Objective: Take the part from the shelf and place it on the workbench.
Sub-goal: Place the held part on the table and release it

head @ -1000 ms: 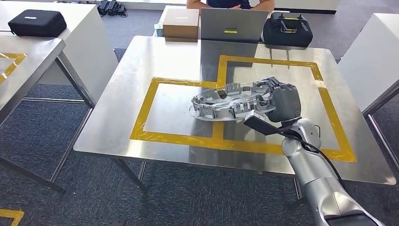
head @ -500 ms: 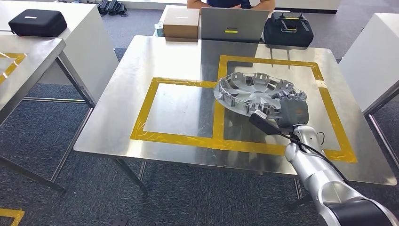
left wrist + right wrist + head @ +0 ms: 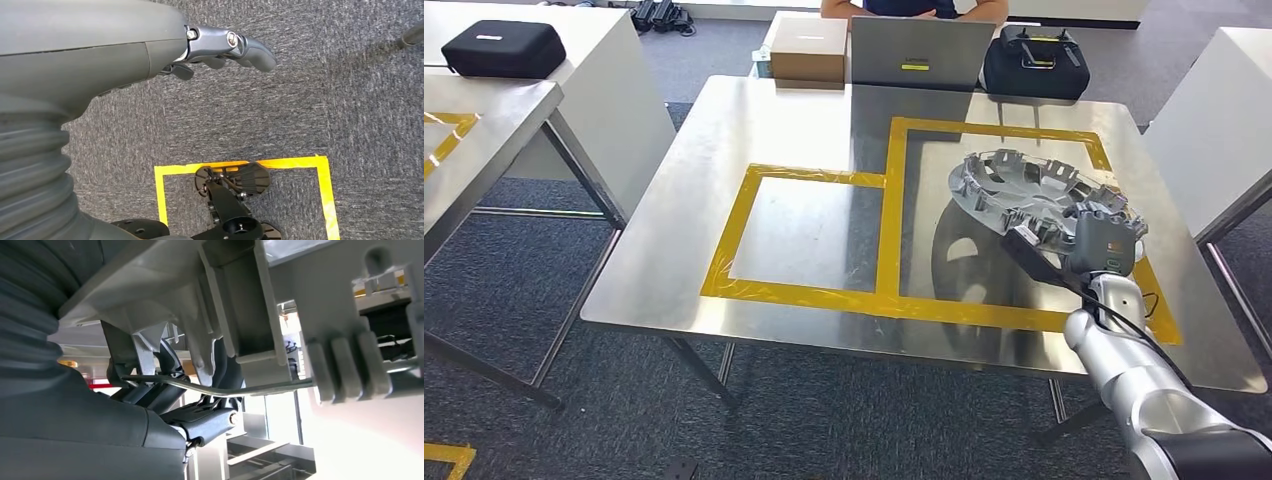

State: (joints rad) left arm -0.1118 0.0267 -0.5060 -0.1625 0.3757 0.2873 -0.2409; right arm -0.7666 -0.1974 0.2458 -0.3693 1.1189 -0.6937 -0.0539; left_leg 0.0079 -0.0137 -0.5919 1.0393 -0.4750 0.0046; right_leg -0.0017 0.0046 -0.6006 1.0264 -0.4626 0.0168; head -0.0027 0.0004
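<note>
One right robot hand (image 3: pixel 1102 243) grips part (image 3: pixel 1034 190) | near workbench (image 3: pixel 724 300) right edge

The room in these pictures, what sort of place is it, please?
Probably a robot test lab or workshop set up like a factory station. A steel workbench carries yellow tape outlines, the right hand holds a grey wheel cover, and a laptop and cases stand behind, on grey carpet.

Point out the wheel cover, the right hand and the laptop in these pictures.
wheel cover (image 3: pixel 1024 185): head view, on its ribbed inner face.
right hand (image 3: pixel 1102 243): head view, on the back of the hand, gripping the cover's near rim.
laptop (image 3: pixel 921 50): head view, on the grey lid's back.
</note>
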